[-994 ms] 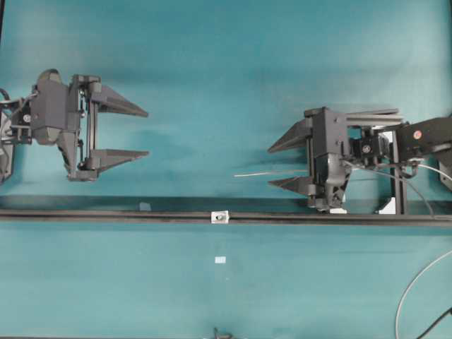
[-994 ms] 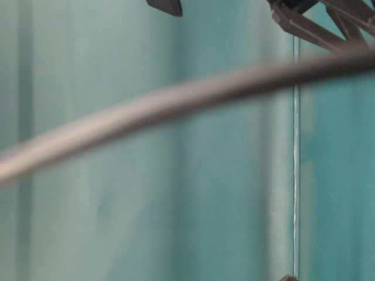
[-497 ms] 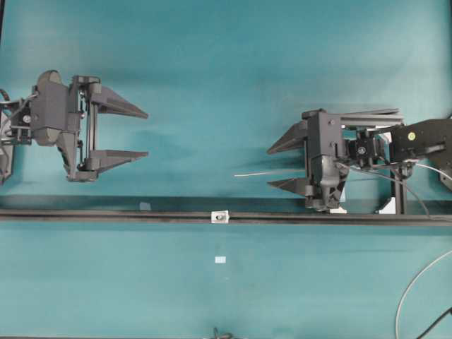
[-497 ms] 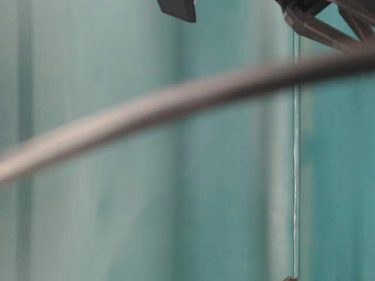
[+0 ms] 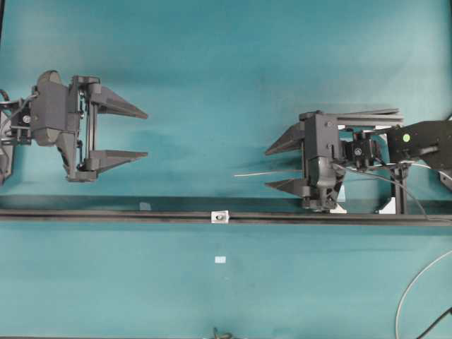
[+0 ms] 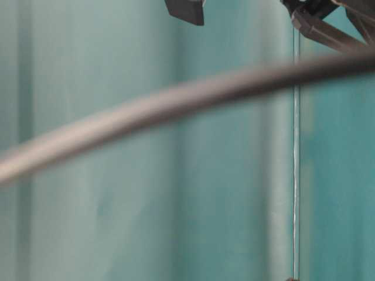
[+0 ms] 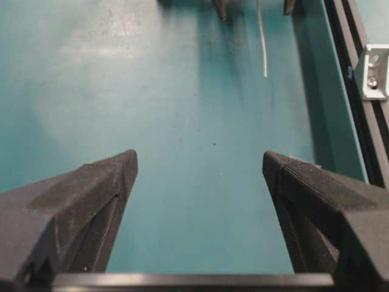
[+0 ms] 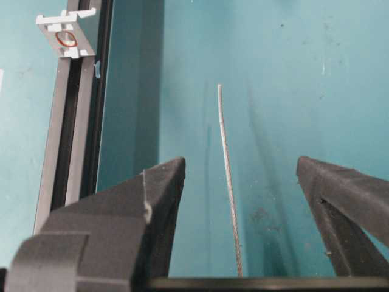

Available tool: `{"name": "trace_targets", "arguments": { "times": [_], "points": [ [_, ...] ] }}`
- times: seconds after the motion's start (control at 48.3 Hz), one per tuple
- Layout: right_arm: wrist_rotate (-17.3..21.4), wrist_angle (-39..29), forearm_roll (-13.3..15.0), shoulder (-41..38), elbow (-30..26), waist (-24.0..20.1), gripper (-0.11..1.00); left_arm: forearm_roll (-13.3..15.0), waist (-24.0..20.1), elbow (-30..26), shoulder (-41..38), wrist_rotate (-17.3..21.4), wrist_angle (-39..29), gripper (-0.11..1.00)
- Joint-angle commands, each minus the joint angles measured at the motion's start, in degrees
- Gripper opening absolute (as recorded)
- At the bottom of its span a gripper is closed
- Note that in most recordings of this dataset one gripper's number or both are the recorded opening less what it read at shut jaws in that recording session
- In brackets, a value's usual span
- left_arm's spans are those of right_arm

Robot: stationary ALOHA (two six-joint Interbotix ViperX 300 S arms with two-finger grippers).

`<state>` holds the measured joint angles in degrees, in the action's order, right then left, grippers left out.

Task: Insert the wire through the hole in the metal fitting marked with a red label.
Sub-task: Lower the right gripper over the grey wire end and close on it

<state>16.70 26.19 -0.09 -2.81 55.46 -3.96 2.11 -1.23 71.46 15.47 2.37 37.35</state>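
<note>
The thin silvery wire (image 5: 265, 173) lies on the teal table, pointing left. My right gripper (image 5: 267, 169) is open and straddles the wire's right part without gripping it. In the right wrist view the wire (image 8: 226, 176) runs between the two spread fingers toward its free tip. The small silver-white metal fitting (image 5: 220, 217) sits on the black rail, left of and below the wire tip. A red ring marks its hole (image 8: 65, 39). My left gripper (image 5: 147, 133) is open and empty at the far left. It faces the wire (image 7: 262, 42) and the fitting (image 7: 374, 70) from a distance.
A black rail (image 5: 106, 215) crosses the table from left to right. A small white tag (image 5: 220, 260) lies below the fitting. A grey cable (image 5: 417, 282) loops at the lower right. A blurred thick cable (image 6: 146, 111) crosses the table-level view.
My right gripper has come down a little, still open. The left gripper, wire and fitting have not moved.
</note>
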Motion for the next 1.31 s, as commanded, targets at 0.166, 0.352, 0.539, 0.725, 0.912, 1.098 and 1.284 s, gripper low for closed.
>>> {"name": "trace_targets", "arguments": {
  "times": [0.166, 0.352, 0.539, 0.725, 0.912, 1.098, 1.284],
  "points": [
    [0.0, 0.88, 0.0, 0.26, -1.32, -0.09, 0.84, 0.09, 0.18, -0.18, 0.26, -0.09, 0.26, 0.84],
    [0.0, 0.62, 0.0, -0.7, -2.2, -0.09, 0.83, 0.18, 0.09, -0.26, 0.26, -0.09, 0.26, 0.84],
    [0.0, 0.44, 0.0, -1.32, -2.55, -0.09, 0.84, 0.18, 0.09, -0.18, 0.26, -0.09, 0.26, 0.83],
    [0.0, -0.53, 0.0, -1.32, -2.55, -0.09, 0.8, 0.09, 0.09, -0.09, 0.26, -0.09, 0.26, 0.83],
    [0.0, -0.88, 0.09, -1.32, -2.55, -0.09, 0.65, 0.18, 0.09, 0.09, 0.26, -0.09, 0.26, 0.83],
    [0.0, -0.88, 0.09, -1.32, -2.64, -0.09, 0.65, 0.18, 0.09, 0.0, 0.26, -0.09, 0.26, 0.83],
    [0.0, -0.88, 0.09, -1.32, -2.72, -0.09, 0.64, 0.09, 0.09, 0.0, 0.26, -0.09, 0.26, 0.83]
  ]
}}
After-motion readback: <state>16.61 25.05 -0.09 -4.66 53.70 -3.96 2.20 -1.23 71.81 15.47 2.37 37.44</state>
